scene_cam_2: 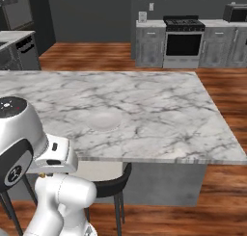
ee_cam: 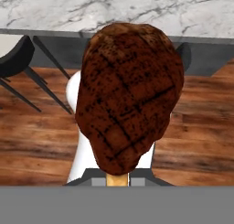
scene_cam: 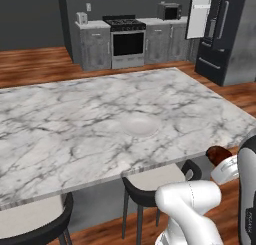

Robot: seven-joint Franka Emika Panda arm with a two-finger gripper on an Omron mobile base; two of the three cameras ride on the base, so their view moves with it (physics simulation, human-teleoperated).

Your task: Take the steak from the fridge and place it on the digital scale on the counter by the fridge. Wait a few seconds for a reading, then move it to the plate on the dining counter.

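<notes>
Beside the wide white marble surface (scene_cam: 100, 124) bearing a pale round plate (scene_cam: 140, 125), the dark red-brown grilled steak (ee_cam: 128, 95) is being pinched by the jaws, apparently for placing there.

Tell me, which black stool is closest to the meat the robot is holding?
The stool under the right part of the dining counter. Its dark back rim sits just beside the steak in the gripper. The other stool stands far left.

Rough seared steak (ee_cam: 128, 99), glossy marble dining counter (scene_cam: 75, 124)
</notes>
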